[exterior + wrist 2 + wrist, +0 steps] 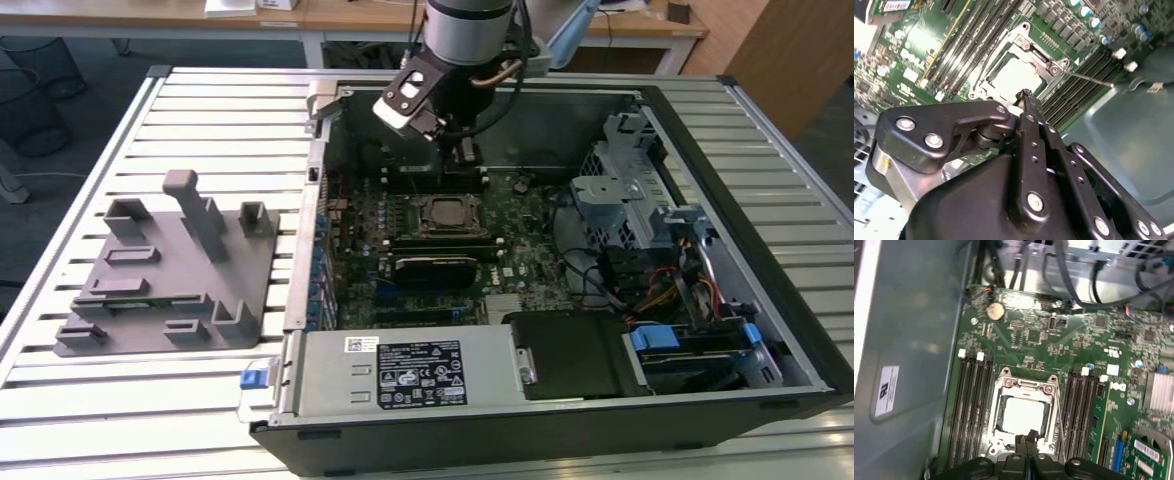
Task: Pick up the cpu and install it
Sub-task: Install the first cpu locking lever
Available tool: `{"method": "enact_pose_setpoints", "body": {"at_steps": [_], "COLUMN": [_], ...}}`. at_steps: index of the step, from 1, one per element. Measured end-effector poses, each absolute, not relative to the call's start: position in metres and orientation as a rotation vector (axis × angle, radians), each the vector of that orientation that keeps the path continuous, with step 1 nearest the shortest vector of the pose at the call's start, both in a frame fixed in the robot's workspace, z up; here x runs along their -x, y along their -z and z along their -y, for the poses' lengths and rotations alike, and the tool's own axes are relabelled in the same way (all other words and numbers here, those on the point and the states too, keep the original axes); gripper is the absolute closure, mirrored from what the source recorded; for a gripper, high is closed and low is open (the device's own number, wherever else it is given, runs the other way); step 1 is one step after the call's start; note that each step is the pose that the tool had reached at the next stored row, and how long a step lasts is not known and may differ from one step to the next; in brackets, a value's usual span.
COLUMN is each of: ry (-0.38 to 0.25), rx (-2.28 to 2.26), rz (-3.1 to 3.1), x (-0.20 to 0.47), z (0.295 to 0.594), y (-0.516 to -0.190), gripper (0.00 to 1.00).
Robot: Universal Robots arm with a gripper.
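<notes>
An open computer case [534,445] lies on a slatted metal table [200,120]. At the upper centre of the exterior view, the arm's gripper [462,158] hangs over the green motherboard [521,250]. In the first wrist view its fingertips [1020,441] are seen pressed together with nothing between them, just above the socket frame [1026,385]. The cpu [1024,415] appears to lie inside that frame. For a good seating, the chip is judged to need to sit flat and square, and any touch should be kept light and centred.

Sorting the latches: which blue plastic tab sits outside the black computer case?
The blue plastic tab at the exterior view's left, jutting from the black computer case wall; the other blue tabs sit inside.
</notes>
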State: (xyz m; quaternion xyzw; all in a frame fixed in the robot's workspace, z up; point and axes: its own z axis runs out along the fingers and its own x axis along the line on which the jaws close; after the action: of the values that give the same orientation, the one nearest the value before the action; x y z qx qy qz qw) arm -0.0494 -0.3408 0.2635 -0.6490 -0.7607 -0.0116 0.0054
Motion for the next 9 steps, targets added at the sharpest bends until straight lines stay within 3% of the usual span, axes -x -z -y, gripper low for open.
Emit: {"method": "enact_pose_setpoints", "body": {"at_steps": [9], "ry": [0.032], "rx": [1.848], "rz": [2.527], "x": [0.0500], "z": [0.3408], "y": [-0.2624], "gripper": [0.89]}}
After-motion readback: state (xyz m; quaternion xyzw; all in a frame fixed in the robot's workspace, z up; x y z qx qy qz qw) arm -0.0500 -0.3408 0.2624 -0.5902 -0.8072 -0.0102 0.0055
